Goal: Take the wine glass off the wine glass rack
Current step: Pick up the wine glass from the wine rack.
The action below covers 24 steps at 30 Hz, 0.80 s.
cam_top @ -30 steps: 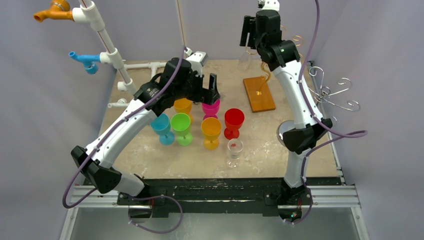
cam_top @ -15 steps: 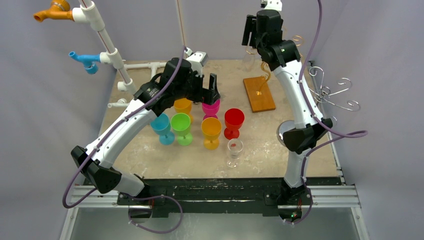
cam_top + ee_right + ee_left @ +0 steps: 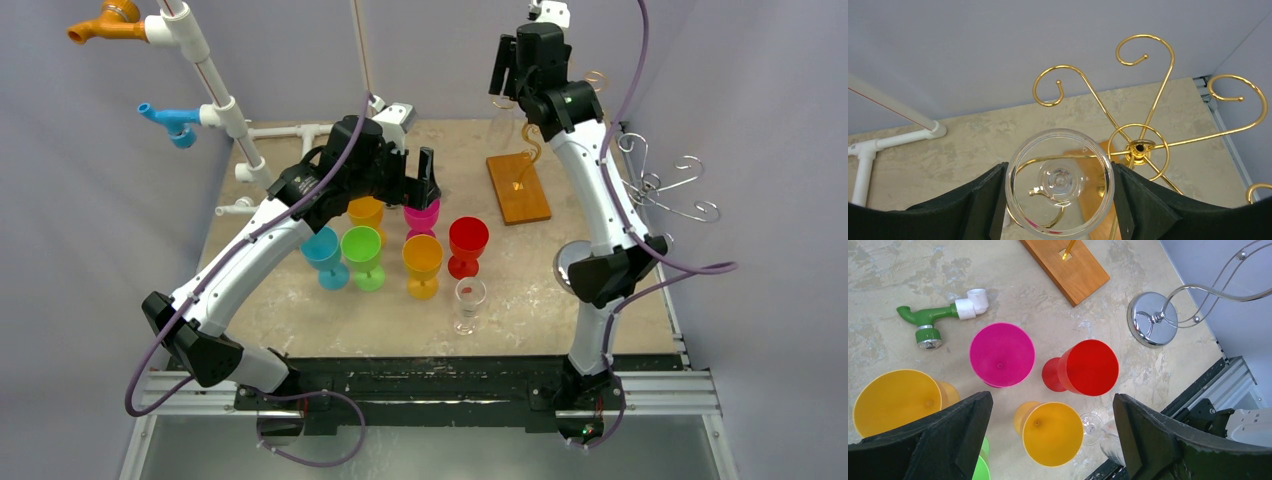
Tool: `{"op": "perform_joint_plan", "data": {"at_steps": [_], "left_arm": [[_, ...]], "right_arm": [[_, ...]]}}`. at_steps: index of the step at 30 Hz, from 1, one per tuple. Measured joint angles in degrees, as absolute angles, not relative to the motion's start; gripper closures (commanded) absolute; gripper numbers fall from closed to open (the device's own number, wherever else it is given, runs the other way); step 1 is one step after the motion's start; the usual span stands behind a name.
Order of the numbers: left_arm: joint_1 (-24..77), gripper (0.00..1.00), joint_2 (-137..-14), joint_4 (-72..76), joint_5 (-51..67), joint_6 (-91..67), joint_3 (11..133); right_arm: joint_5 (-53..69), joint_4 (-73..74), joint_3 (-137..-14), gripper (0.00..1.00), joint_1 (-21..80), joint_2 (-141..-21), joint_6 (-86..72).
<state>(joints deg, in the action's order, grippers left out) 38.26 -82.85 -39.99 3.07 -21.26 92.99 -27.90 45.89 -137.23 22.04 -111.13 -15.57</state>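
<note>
My right gripper (image 3: pixel 512 70) is raised at the back of the table, next to the top of the gold wire rack (image 3: pixel 590 82) on its wooden base (image 3: pixel 518 187). In the right wrist view its fingers (image 3: pixel 983 200) press on both sides of a clear wine glass (image 3: pixel 1060 182), seen end-on, so it is shut on it. A curled gold arm of the rack (image 3: pixel 1139 146) shows through the glass. My left gripper (image 3: pixel 420 182) is open and empty above the coloured glasses.
Several coloured plastic glasses (image 3: pixel 423 258) and a second clear glass (image 3: pixel 469 300) stand mid-table; they show under the left gripper (image 3: pixel 1053 440). A silver wire rack (image 3: pixel 660 190) stands at the right edge on a round base (image 3: pixel 1152 319). PVC pipes (image 3: pixel 215 100) rise at the back left.
My right gripper has moved slightly to the right with the clear glass between its fingers. The left arm has not moved.
</note>
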Motion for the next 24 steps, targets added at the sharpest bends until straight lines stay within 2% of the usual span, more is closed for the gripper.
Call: {"op": "perform_joint_plan", "data": {"at_steps": [15,24], "left_arm": [[38.3,0.0,-82.8,-39.3,5.0,-22.0,93.0],[38.3,0.01,-82.8,-32.8,6.6,-26.4,91.2]], "right_arm": [[-27.5,46.4,-130.5,0.63,21.8,-104.6,-16.9],[-26.9,46.9,-128.9,0.64,21.8,-101.7,-17.3]]}}
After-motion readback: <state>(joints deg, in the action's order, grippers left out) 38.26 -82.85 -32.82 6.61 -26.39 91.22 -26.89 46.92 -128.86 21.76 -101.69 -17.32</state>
